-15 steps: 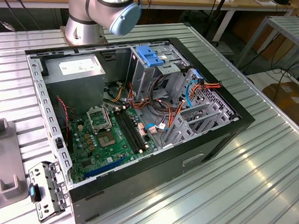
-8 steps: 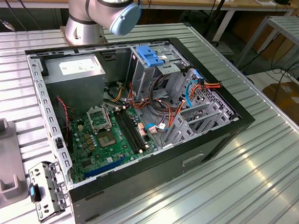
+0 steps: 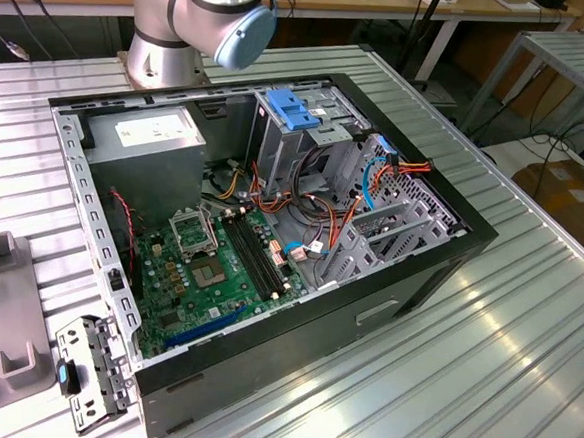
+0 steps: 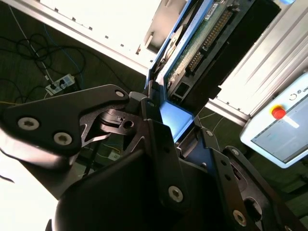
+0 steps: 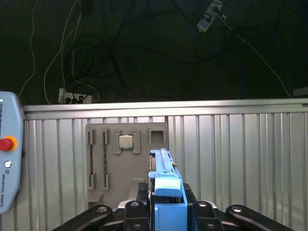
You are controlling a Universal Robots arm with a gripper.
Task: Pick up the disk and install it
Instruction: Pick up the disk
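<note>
The hand (image 5: 167, 206) is closed on the disk (image 5: 162, 168), its black fingers (image 4: 161, 144) pressing from both sides on the blue carrier (image 4: 174, 119) that frames it. In the first wrist view the disk stands edge-on between the fingers and reaches straight out past their tips, showing its thin side. In the second wrist view its green circuit-board face (image 4: 202, 43) runs away from the hand at a slant.

The hand hangs above the ribbed metal table (image 5: 240, 154), clear of its surface, with the disk pointing towards a grey fixture plate (image 5: 127, 163) that lies flat on the table. A small square processor chip (image 5: 126, 142) sits in one of the plate's recesses. A teach pendant (image 5: 7, 159) with a red button lies on the table to one side of the plate. Beyond the table's edge are dark floor, loose cables and a power strip (image 5: 74, 98).

In the exterior view the arm's base (image 3: 163, 55) stands on the table behind an open computer case (image 3: 273, 208), with a silver and light-blue joint (image 3: 231, 9) above it. The case lies on its side, showing the green motherboard (image 3: 219, 264), the grey power-supply box (image 3: 148, 129) and a grey drive cage (image 3: 307, 145) with a blue latch (image 3: 295, 111) on top.
</note>
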